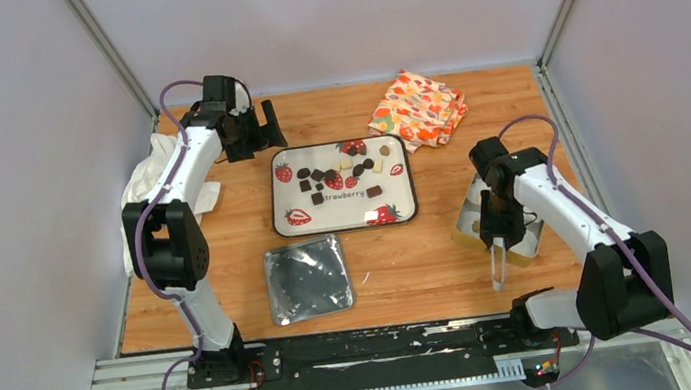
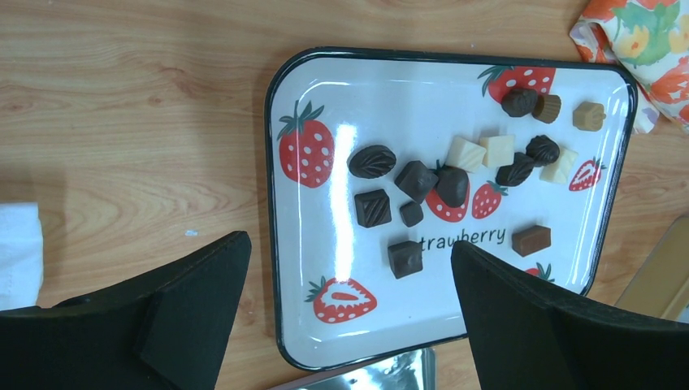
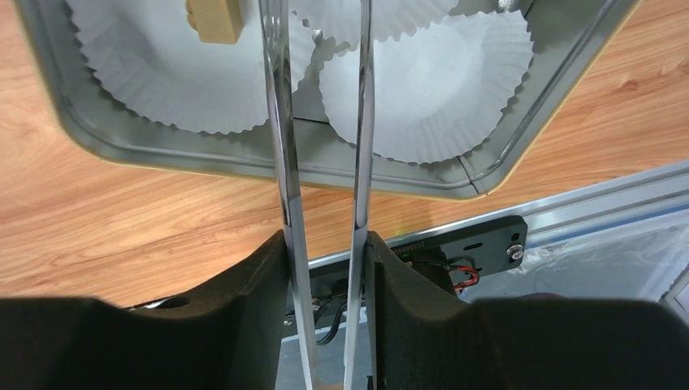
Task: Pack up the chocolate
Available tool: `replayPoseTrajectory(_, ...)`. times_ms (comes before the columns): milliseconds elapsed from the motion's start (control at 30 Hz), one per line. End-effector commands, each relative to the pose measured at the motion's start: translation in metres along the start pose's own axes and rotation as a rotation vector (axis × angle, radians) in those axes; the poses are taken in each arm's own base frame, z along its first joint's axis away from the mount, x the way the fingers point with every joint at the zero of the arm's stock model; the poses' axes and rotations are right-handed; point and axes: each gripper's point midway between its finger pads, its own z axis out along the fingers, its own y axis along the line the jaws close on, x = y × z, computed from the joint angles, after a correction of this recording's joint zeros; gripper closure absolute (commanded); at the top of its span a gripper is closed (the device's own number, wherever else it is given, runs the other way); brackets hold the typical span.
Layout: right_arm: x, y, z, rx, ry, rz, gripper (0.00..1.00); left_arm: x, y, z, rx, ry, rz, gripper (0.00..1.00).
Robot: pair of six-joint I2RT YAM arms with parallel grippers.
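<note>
The chocolate [image 2: 451,185] lies in a bunch on a white tray [image 2: 325,106] with red strawberry pictures, in the middle of the wooden surface [image 1: 412,267]. Most pieces are dark brown and a few are cream or tan. The left pincer [image 2: 348,248] hangs over the left side of the tray with its 2 black fingers [image 2: 195,309] spread wide and nothing between them. The right pincer [image 3: 325,240] is over on the right and pinches a pair of shiny metal tongs [image 3: 280,162]. The 2 thin arms of the tongs reach over a tin box [image 3: 244,158] that sits right of the tray, but their tips cannot be seen. White paper cups [image 3: 439,81] sit inside the box, and 1 tan piece [image 3: 214,18] lies in a cup. A silver lid [image 1: 307,279] lies flat just near of the tray. A colourful cloth [image 1: 418,108] sits far right of the tray. A white cloth [image 1: 144,186] lies at the left edge.
</note>
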Motion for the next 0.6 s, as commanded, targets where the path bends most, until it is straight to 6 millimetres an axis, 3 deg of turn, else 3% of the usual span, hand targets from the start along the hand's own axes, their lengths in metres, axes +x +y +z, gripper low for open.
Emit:
replayPoseTrajectory(0,-0.01,-0.001,-0.026,-0.025,-0.042,-0.017,0.75,-0.008,-0.001,-0.002,0.011,-0.019,0.014,0.0)
replayPoseTrajectory(167,-0.029,0.019,-0.052,-0.081,-0.115,-0.084,0.89,-0.007,0.0,-0.002,0.011,-0.015,0.009,0.0)
replayPoseTrajectory(300,-0.039,0.063,-0.069,-0.202,-0.141,-0.219,1.0,-0.006,0.001,-0.004,0.003,-0.019,0.011,0.0)
replayPoseTrajectory(467,-0.023,0.131,-0.08,-0.317,-0.057,-0.506,1.0,-0.005,0.003,-0.008,-0.009,-0.027,0.01,0.0)
replayPoseTrajectory(567,-0.009,0.158,-0.079,-0.346,0.017,-0.645,1.0,-0.004,0.005,-0.01,-0.017,-0.03,0.01,0.0)
